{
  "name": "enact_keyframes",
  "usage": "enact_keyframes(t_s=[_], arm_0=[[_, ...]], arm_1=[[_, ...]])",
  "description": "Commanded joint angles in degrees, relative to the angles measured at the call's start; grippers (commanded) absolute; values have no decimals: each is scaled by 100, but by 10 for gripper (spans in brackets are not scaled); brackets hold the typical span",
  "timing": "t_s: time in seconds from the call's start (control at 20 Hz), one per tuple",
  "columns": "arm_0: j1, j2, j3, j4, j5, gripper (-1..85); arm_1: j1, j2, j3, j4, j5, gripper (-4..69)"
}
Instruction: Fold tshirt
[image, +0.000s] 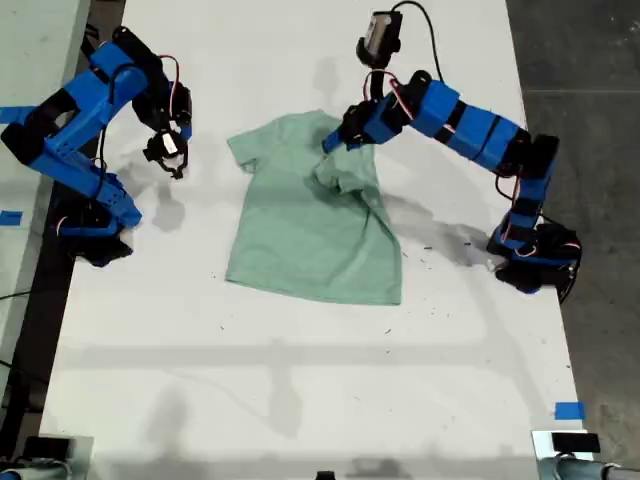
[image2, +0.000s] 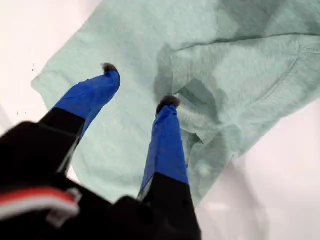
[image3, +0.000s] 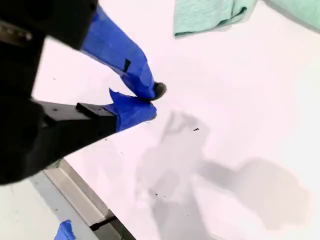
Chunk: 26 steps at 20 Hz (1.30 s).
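Exterior view: the tshirt (image: 315, 225) lies on the white table (image: 300, 400), between my two arms. The sleeve on the exterior view's right is already turned in over the chest; the other sleeve still lies flat and spread. My first gripper (image: 335, 140) hangs over the folded sleeve near the collar. My second gripper (image: 172, 150) hangs off the cloth, beside the flat sleeve.

First wrist view: my first gripper (image2: 139, 84) stands wide apart with nothing between the jaws. Both tips sit over mint cloth, one close to the turned-in sleeve's crease (image2: 200, 100), the other over the flat body panel. I cannot tell whether the tips touch the fabric. Judgement: before the next fold, press the crease flat, or lift clear straight up so the tips do not drag the layer open.

Second wrist view: my second gripper (image3: 145, 102) is nearly closed, tips almost meeting, holding nothing. Bare table lies under it; the flat sleeve's hem (image3: 210, 17) lies ahead, well apart. Judgement: this gripper needs to widen, advance to the hem, and pinch only the sleeve layer.

Room: the table edge (image3: 75, 185) runs close behind my second gripper, so travel should go forward towards the shirt. Open table lies beyond the hem in the exterior view.
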Motion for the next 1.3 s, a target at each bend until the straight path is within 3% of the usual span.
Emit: enact_keyframes(t_s=[0.0, 0.1, 0.3, 0.4, 0.7, 1.25], arm_0=[[62, 123, -70, -26, -105, 13], [114, 53, -132, -18, -114, 47], [211, -650, -773, 167, -53, 353], [246, -932, -1204, 202, 79, 400], [114, -1626, -2127, 211, 396, 408], [-53, -3604, -2672, -967, 1125, 390]], arm_1=[[220, 1055, 281, 352, -123, 158], [334, 1468, 765, 536, -229, 160], [448, 2294, 1793, 475, -185, 157], [457, 2619, 2188, 378, -132, 158], [457, 3208, 2777, 308, -26, 161], [299, 3735, 3199, 396, 105, 162]])
